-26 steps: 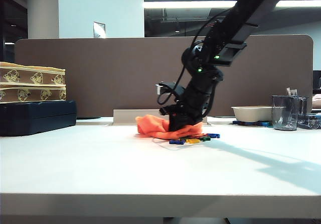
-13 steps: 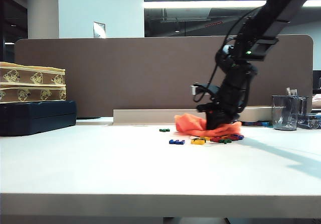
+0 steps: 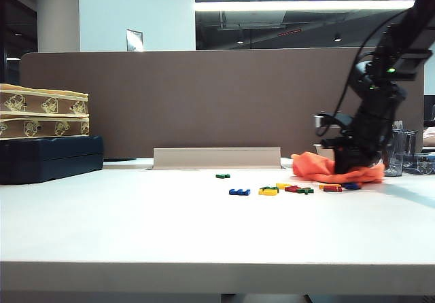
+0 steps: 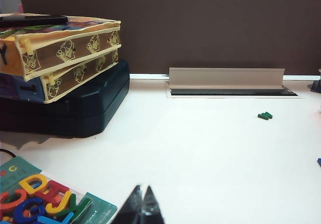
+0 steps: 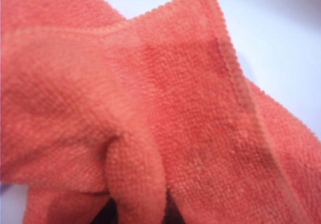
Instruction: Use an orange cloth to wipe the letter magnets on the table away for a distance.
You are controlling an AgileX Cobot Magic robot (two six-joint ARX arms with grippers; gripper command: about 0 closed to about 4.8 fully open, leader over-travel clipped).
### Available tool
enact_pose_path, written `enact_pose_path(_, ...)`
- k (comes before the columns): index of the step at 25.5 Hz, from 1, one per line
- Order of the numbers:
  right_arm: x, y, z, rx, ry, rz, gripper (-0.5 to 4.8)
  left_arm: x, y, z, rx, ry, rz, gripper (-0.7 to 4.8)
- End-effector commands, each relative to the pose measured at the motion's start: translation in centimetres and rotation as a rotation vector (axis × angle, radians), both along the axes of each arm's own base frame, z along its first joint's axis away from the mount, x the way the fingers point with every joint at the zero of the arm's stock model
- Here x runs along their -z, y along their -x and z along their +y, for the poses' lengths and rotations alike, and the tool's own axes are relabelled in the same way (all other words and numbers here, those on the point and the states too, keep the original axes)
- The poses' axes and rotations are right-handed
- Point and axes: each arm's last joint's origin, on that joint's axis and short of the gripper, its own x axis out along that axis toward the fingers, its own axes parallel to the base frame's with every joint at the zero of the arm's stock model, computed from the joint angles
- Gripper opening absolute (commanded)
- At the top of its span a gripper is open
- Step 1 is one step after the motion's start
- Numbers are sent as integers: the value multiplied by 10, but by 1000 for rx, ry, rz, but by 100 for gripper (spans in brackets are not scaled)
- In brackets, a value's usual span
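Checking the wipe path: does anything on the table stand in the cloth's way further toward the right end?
Yes. The right gripper presses the orange cloth onto the table; just beyond stands a clear cup, with other clutter at that edge. The left gripper is shut, far off.

White table (image 3: pixel 136 228), things spread across it.
Letter magnets (image 3: pixel 268 191) lie scattered mid-table, orange cloth (image 3: pixel 326 169) at right, dark case (image 3: pixel 47 157) under boxes at left.

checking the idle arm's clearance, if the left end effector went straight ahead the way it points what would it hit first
Probably nothing close: ahead of the shut left end effector lies bare table, then the grey strip at the brown divider. The green letter magnet sits off to one side. Depth is unclear.
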Motion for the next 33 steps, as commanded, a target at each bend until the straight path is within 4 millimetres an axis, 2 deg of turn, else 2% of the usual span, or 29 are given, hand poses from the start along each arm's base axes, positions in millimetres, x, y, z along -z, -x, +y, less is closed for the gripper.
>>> enact_pose_path(1,1,2,-19,21,-40,22,92,-2,0,0,3,3,-11,-5)
enact_pose_path(5,0,1,-40,65,-109,14,83,-2,0,0,3,3,-10,-5)
enact_pose_path(7,-8,-1,-44,55,-206,-20,83,-2,0,0,3,3,-10,-5)
enact_pose_path(11,-41,-1,-33,-55,-348,-138,51,-2,0,0,3,3,-7,-5)
enact_pose_path(14,-77,9,-17,-141,-398,-196,51,-1,0,0,3,3,4,-5)
enact_pose_path(18,-108,24,5,-214,-423,-220,51,0,0,0,3,3,12,-5)
enact_pose_path(20,-127,37,29,-267,-429,-216,51,0,0,0,3,3,13,-5)
enact_pose_path(21,-135,45,48,-308,-431,-206,52,0,0,0,3,3,13,-5)
enact_pose_path(24,-141,62,92,-416,-413,-173,52,0,0,0,3,3,12,-5)
enact_pose_path(26,-137,73,121,-440,-371,-124,52,0,0,0,4,3,11,-5)
enact_pose_path(27,-132,81,139,-465,-291,-111,52,0,0,0,4,3,11,-5)
enact_pose_path(30,-121,96,173,-525,-161,-84,52,0,0,0,6,3,12,-5)
enact_pose_path(33,-105,109,196,-566,-132,-45,52,0,0,0,7,3,11,-5)
